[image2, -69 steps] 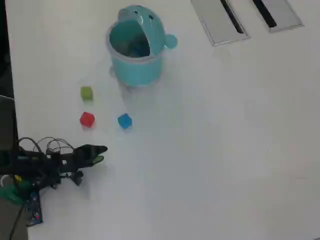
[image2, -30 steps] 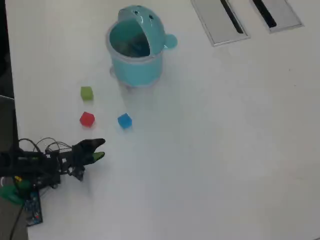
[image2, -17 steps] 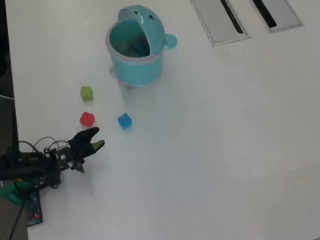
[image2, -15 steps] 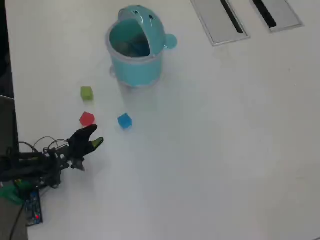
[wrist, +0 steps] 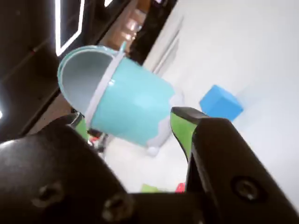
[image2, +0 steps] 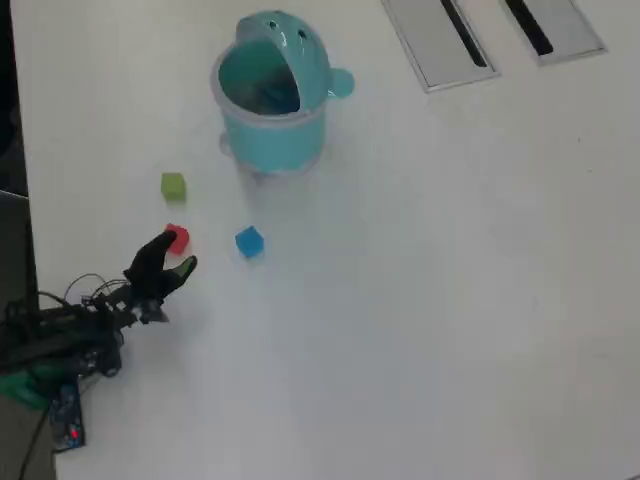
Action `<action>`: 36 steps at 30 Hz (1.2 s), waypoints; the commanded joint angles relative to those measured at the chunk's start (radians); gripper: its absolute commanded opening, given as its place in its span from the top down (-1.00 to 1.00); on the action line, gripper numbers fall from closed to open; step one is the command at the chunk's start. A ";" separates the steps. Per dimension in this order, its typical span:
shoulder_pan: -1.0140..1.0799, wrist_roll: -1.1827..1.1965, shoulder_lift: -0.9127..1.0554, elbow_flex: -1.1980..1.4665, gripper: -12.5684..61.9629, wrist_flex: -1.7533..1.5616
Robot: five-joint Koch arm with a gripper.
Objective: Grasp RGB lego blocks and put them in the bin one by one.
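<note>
The two green-padded fingers (wrist: pixel 180 130) stand apart with nothing between them, and through that gap the wrist view looks straight out at the teal bin (wrist: pixel 124 109). Seen from overhead, the gripper (image2: pixel 172 255) reaches up from the arm's base at the table's left edge and its upper tip overlaps the near side of the red lego block (image2: pixel 179 237); whether it touches the block or hangs above it I cannot tell. That spread looks like a ready pose for closing on this cube first, since it is the one nearest the arm. The blue lego block (image2: pixel 249 241) lies just to the right of the red one in the overhead view, and the yellow-green lego block (image2: pixel 173 186) lies beyond the red one, toward the bin. In the wrist view a sliver of red and of green shows low between the fingers, and the blue block (wrist: pixel 221 102) sits to the right of the bin. The bin (image2: pixel 272 100) stands upright well beyond the red block, its domed lid tipped back so the mouth is open to receive drops; all three cubes are outside it, so no block has been delivered yet by the look of it. Everything rests on a plain white table (image2: pixel 450 280), smooth and evenly lit. Two flat grey panels (image2: pixel 440 40) with dark slots lie in the tabletop to the right of the bin, and a dark strip runs along the table's left edge behind the arm's wiring.
</note>
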 commanded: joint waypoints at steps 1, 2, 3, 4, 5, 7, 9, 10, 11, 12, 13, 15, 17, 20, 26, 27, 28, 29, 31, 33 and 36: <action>0.002 -0.213 0.063 0.026 -0.20 -0.044; 0.003 -0.302 0.063 0.038 -0.20 -0.044; 0.002 -0.370 0.063 0.043 -0.21 -0.044; -0.003 -0.410 0.064 0.043 -0.21 -0.048; -0.005 -0.449 0.064 0.043 -0.21 -0.048; -0.020 -0.528 0.064 0.041 -0.21 -0.037; -0.055 -0.583 0.064 0.040 -0.20 -0.006; -0.075 -0.611 0.064 0.038 -0.20 0.009; -0.098 -0.640 0.064 0.038 -0.20 0.021; -0.121 -0.667 0.064 0.037 -0.20 0.038; -0.147 -0.695 0.064 0.037 -0.20 0.054; -0.206 -0.718 0.066 0.038 -0.21 0.064; -0.249 -0.718 0.064 0.034 -0.21 0.063; -0.293 -0.727 0.064 0.009 -0.21 0.089; -0.391 -0.762 0.066 -0.005 -0.21 0.146; -0.411 -0.761 0.066 -0.006 -0.21 0.153; -0.426 -0.762 0.066 -0.009 -0.21 0.172; -0.445 -0.762 0.066 -0.015 -0.21 0.193; -0.474 -0.764 0.066 -0.034 -0.21 0.241; -0.497 -0.770 0.064 -0.043 -0.21 0.278; -0.506 -0.821 0.060 -0.067 -0.21 0.348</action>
